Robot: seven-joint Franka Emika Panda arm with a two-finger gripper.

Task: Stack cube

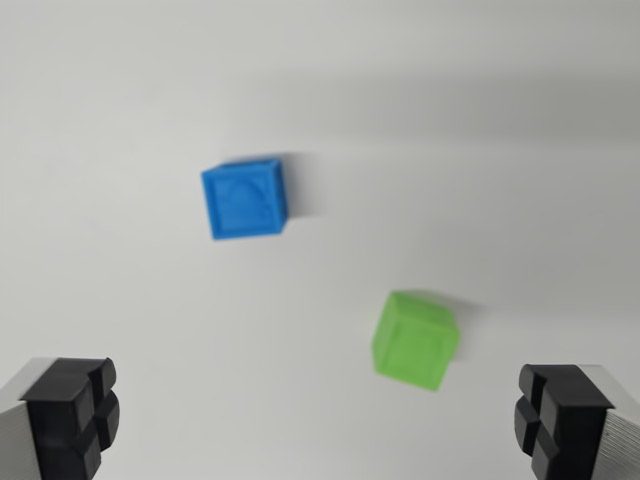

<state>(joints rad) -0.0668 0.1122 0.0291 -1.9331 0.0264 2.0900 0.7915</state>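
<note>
White tabletop (120, 90) showing blurred, gripper (318, 420) hovering spread and empty; green cube (416, 339) sitting probably nearest, ahead-right of centre, blue cube (246, 198) farther ahead-left—centre before descending.

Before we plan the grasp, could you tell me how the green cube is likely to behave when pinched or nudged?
The green cube looks like rigid plastic with flat faces, so it should probably slide rather than roll. It looks small and likely light. It sits turned relative to the open gripper, so it might twist when pinched.

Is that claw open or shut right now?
Open. The claw has its two fingers far apart, gripping nothing; both cubes lie beyond.
</note>
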